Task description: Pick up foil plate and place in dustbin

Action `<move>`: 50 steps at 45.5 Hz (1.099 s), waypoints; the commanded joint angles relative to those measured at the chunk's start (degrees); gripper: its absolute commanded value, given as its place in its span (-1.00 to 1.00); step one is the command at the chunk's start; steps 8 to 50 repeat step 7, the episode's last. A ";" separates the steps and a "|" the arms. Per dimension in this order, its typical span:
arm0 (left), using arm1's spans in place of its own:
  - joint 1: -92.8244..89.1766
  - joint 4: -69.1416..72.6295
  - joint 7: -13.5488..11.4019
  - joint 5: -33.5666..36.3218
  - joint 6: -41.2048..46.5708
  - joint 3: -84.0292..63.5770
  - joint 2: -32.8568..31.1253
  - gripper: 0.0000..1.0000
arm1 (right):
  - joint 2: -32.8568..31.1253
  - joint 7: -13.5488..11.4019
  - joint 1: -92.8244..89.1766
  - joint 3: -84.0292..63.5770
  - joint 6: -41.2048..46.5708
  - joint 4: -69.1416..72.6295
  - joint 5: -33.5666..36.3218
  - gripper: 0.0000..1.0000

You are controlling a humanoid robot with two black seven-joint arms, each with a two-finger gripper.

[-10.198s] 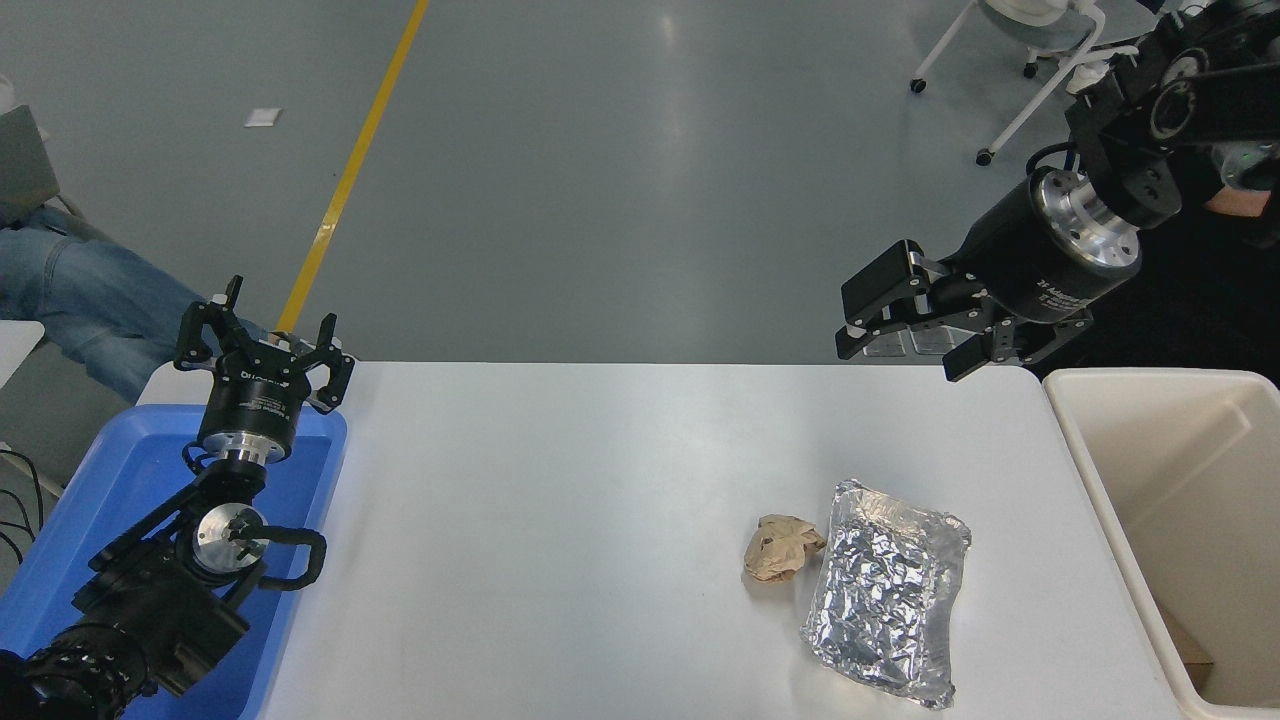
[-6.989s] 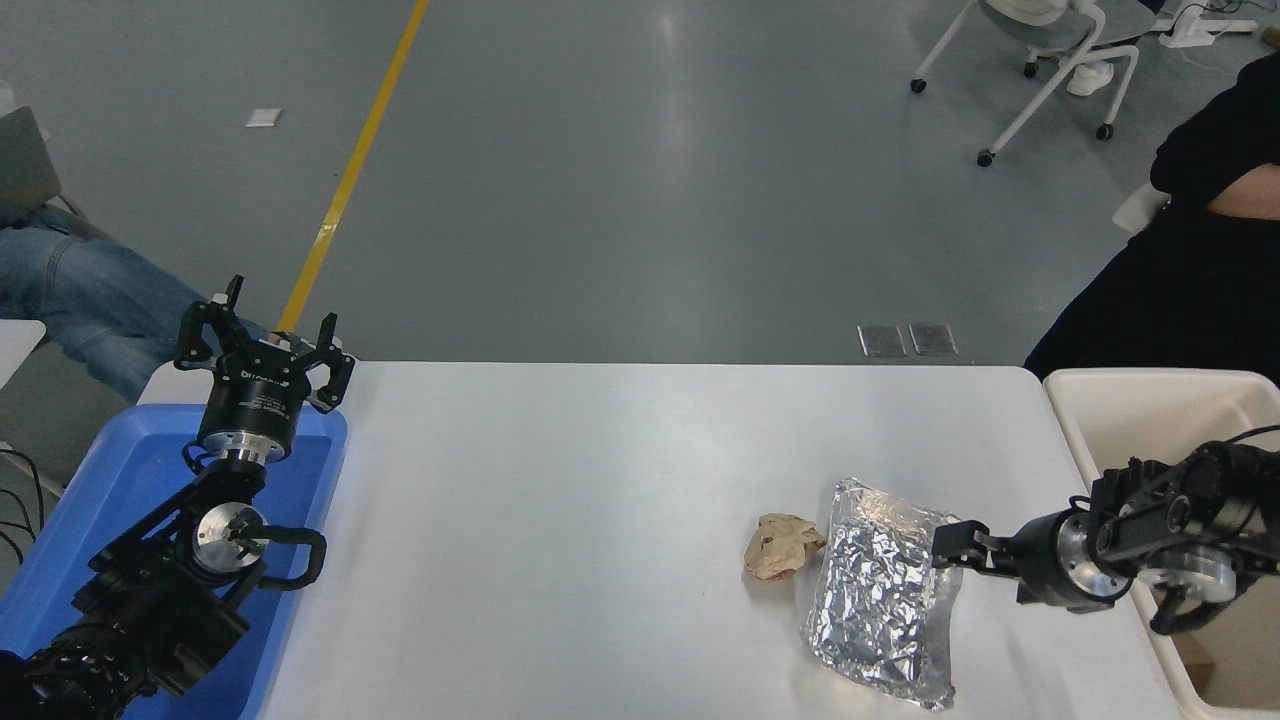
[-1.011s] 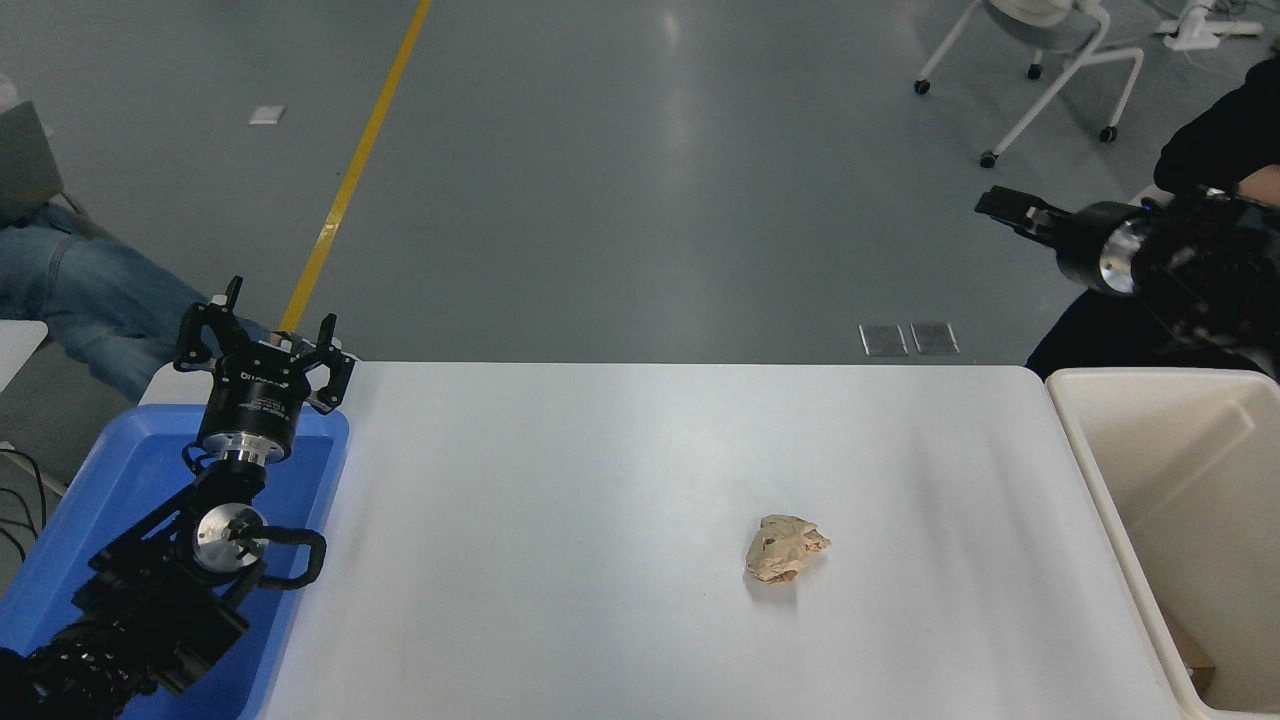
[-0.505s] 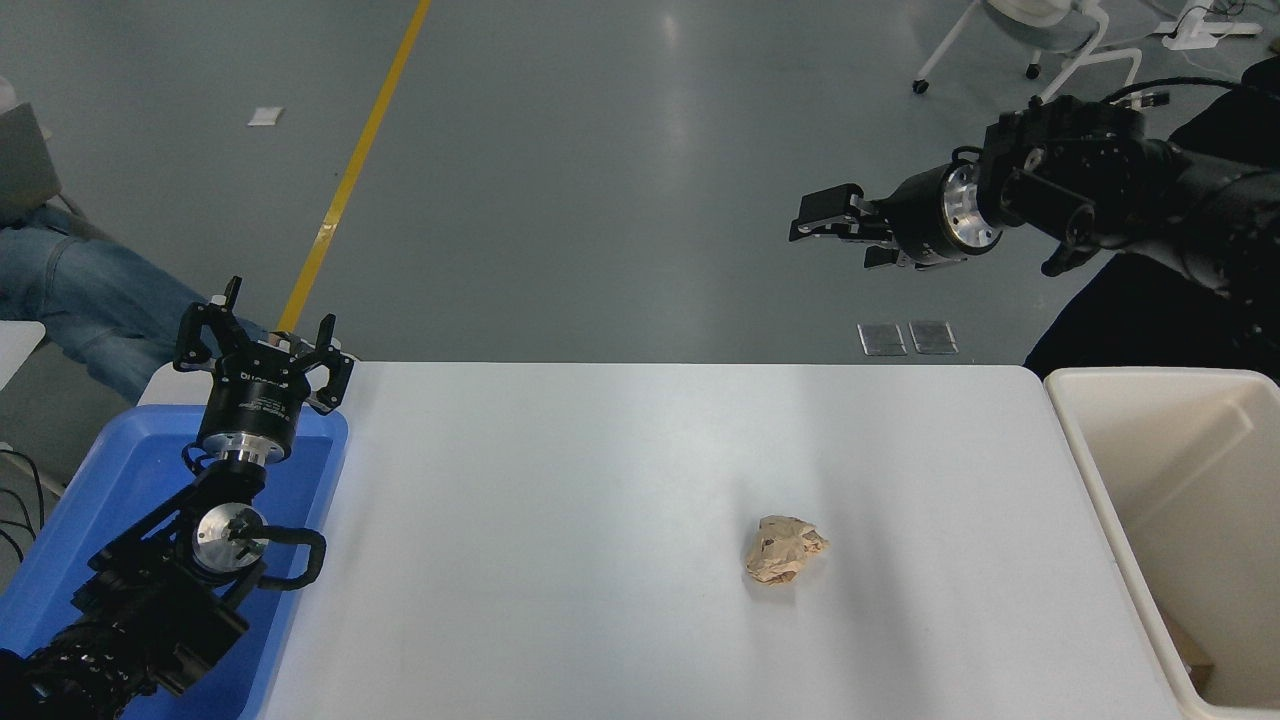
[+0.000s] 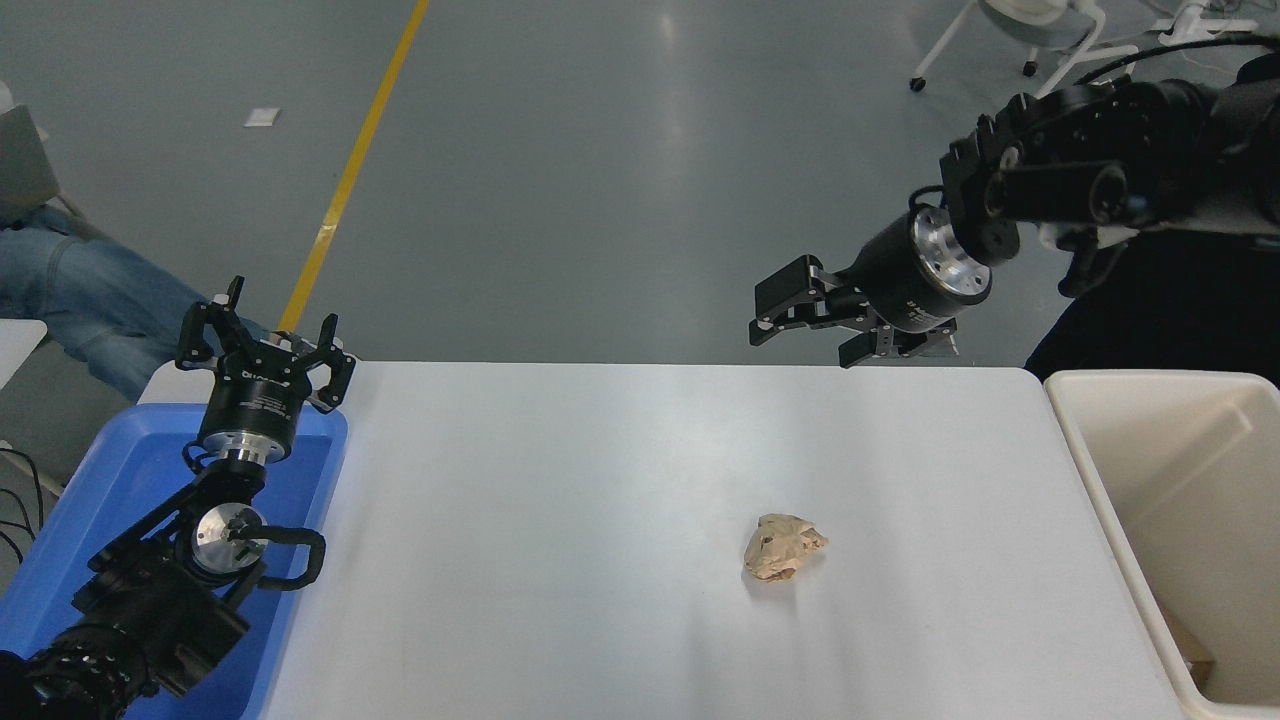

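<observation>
The foil plate is out of view; no silver tray shows on the table or in the visible part of the bin. The cream dustbin (image 5: 1100,470) stands at the table's right end, its deep walls open to me. My right gripper (image 5: 805,328) is open and empty, raised above the table's far edge, left of the dustbin, pointing left. My left gripper (image 5: 262,338) is open and parked at the lower left over the blue tray.
A small crumpled brown paper wad (image 5: 783,547) lies on the white table (image 5: 560,520), right of centre. A shallow blue tray (image 5: 120,480) sits at the left end. A person in dark clothes (image 5: 1150,310) is at the far right. A brown scrap (image 5: 1190,655) lies in the bin.
The foil plate, earlier on the table beside the paper wad, is gone from the table. My right arm has swung left and down to the table's far edge.
</observation>
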 commanded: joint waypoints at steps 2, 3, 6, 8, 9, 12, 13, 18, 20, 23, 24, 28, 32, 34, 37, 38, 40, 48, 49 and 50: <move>0.00 0.00 0.00 0.00 0.08 0.00 0.00 0.98 | -0.26 -2.17 4.87 -3.12 0.41 4.40 -0.09 1.00; 0.00 0.00 0.00 0.00 -0.01 0.00 0.00 0.98 | -0.43 -2.17 4.87 -3.12 0.41 4.48 -0.09 1.00; 0.00 0.00 0.00 0.00 -0.01 0.00 0.00 0.98 | -0.70 -2.35 4.78 -3.12 0.41 4.48 -0.01 1.00; 0.00 0.00 0.00 0.00 0.08 0.00 0.00 0.98 | -0.70 -2.35 4.78 -3.12 0.41 4.48 -0.01 1.00; 0.00 0.00 0.00 0.00 0.08 0.00 0.00 0.98 | -0.70 -2.35 4.78 -3.12 0.41 4.48 -0.01 1.00; 0.00 0.00 0.00 0.00 0.08 0.00 0.00 0.98 | -0.70 -2.35 4.78 -3.12 0.41 4.48 -0.01 1.00; 0.00 0.00 0.00 0.00 0.08 0.00 0.00 0.98 | -0.70 -2.35 4.78 -3.12 0.41 4.48 -0.01 1.00; 0.00 0.00 0.00 0.00 0.08 0.00 0.00 0.98 | -0.70 -2.35 4.78 -3.12 0.41 4.48 -0.01 1.00; 0.00 0.00 0.00 0.00 0.08 0.00 0.00 0.98 | -0.70 -2.35 4.78 -3.12 0.41 4.48 -0.01 1.00; 0.00 0.00 0.00 0.00 0.08 0.00 0.00 0.98 | -0.70 -2.35 4.78 -3.12 0.41 4.48 -0.01 1.00; 0.00 0.00 0.00 0.00 0.08 0.00 0.00 0.98 | -0.70 -2.35 4.78 -3.12 0.41 4.48 -0.01 1.00; 0.00 0.00 0.00 0.00 0.08 0.00 0.00 0.98 | -0.70 -2.35 4.78 -3.12 0.41 4.48 -0.01 1.00; 0.00 0.00 0.00 0.00 0.08 0.00 0.00 0.98 | -0.70 -2.35 4.78 -3.12 0.41 4.48 -0.01 1.00; 0.00 0.00 0.00 0.00 0.08 0.00 0.00 0.98 | -0.70 -2.35 4.78 -3.12 0.41 4.48 -0.01 1.00; 0.00 0.00 0.00 0.00 0.08 0.00 0.00 0.98 | -0.70 -2.35 4.78 -3.12 0.41 4.48 -0.01 1.00; 0.00 0.00 0.00 0.00 0.08 0.00 0.00 0.98 | -0.70 -2.35 4.78 -3.12 0.41 4.48 -0.01 1.00; 0.00 0.00 0.00 0.00 0.08 0.00 0.00 0.98 | -0.70 -2.35 4.78 -3.12 0.41 4.48 -0.01 1.00; 0.00 0.00 0.00 0.00 0.08 0.00 0.00 0.98 | -0.70 -2.35 4.78 -3.12 0.41 4.48 -0.01 1.00; 0.00 0.00 0.00 0.00 0.08 0.00 0.00 0.98 | -0.70 -2.35 4.78 -3.12 0.41 4.48 -0.01 1.00; 0.00 0.00 0.00 0.00 0.08 0.00 0.00 0.98 | -0.70 -2.35 4.78 -3.12 0.41 4.48 -0.01 1.00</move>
